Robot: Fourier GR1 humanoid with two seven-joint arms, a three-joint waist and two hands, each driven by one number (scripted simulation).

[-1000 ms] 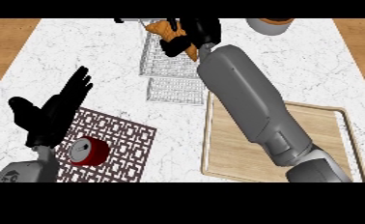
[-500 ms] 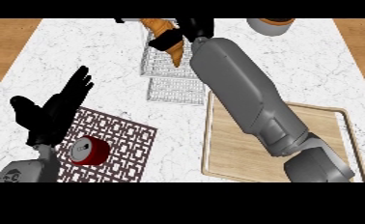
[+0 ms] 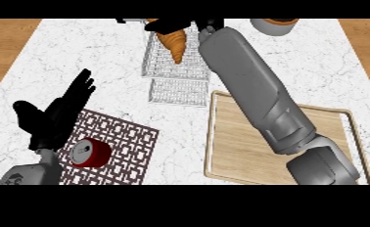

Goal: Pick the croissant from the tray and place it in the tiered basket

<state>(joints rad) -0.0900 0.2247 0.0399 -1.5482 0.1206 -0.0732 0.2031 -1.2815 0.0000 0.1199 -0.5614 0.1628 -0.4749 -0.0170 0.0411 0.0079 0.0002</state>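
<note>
Head view shows the right hand (image 3: 177, 24) at the far edge of the counter (image 3: 108, 59), fingers curled round the croissant (image 3: 174, 45), which hangs tip-down over the upper level of the tiered basket (image 3: 165, 67). Left hand (image 3: 54, 113) rests open, fingers up, beside a red can (image 3: 90, 151) on a patterned mat (image 3: 123, 147); the wooden tray (image 3: 239, 147) lies under the right forearm
</note>
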